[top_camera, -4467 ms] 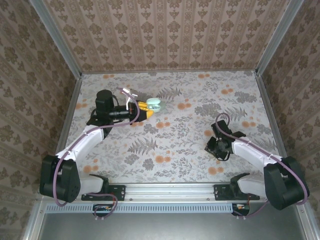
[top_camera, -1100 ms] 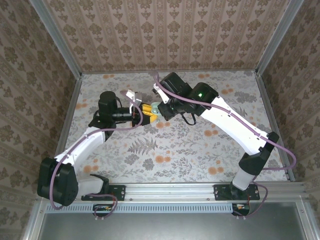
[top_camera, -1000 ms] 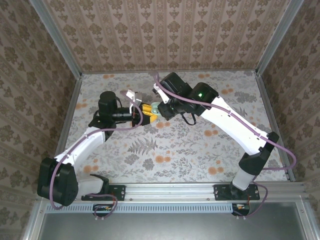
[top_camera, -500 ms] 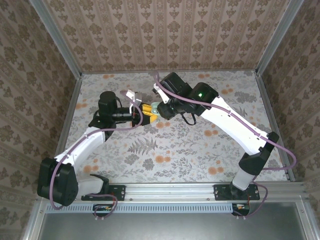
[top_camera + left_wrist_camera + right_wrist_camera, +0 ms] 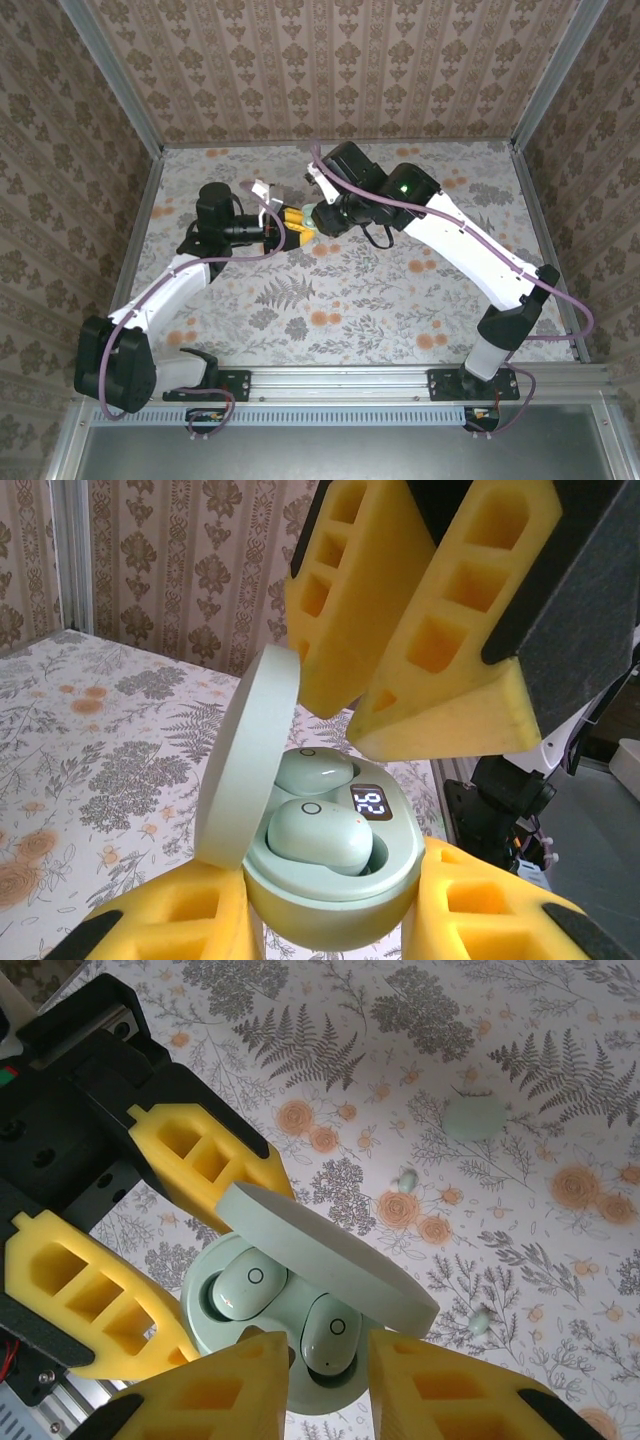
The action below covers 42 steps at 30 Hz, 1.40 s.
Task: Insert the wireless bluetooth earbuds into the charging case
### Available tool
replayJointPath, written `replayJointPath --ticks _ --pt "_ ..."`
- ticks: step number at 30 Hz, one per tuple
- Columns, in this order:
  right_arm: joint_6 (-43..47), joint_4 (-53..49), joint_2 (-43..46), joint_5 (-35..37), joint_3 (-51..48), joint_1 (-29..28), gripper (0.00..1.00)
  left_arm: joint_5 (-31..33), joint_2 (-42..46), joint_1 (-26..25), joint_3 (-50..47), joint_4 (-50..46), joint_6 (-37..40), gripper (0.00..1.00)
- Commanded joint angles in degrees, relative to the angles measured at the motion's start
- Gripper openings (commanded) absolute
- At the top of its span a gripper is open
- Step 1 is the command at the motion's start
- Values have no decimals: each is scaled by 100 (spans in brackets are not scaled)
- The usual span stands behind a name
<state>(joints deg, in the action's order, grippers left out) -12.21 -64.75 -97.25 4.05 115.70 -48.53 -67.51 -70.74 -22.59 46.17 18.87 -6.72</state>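
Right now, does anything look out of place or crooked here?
Nothing stands out. The charging case sits gripped in the left claw, lid up, with both earbuds seated in their wells; the right claw hovers just above.

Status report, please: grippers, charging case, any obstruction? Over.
Left gripper shut on the charging case, lid open. Both earbuds seated inside. Right gripper slightly open just over them, holding nothing; likely blocks the lid closing.
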Motion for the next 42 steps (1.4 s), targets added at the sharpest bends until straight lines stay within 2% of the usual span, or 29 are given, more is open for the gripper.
replayJointPath --ticks 1,10,16,23,27,30,31,42 --pt "-111 -73 109 -104 238 28 27 -83 115 -53 49 125 157 3" --pt "-338 332 693 -258 -23 275 28 -87 113 -79 120 151 149 3" --pt "-984 1180 1231 -912 -925 807 31 -48 183 -113 104 171 158 3" --pt "-2018 2483 1975 -1840 -2247 1365 46 52 362 -178 69 195 185 3" --pt "-2253 2806 2001 -2232 -2454 1381 52 161 454 -310 24 294 229 3" --pt "-2376 2894 1906 -2462 -2452 1382 53 260 525 -308 -25 437 209 3" --pt "-2416 2941 1886 -2539 -2471 1382 54 288 543 -464 -32 475 191 3" --pt "-2744 3298 2037 -2926 -2940 1373 60 586 824 -667 -124 502 169 3"
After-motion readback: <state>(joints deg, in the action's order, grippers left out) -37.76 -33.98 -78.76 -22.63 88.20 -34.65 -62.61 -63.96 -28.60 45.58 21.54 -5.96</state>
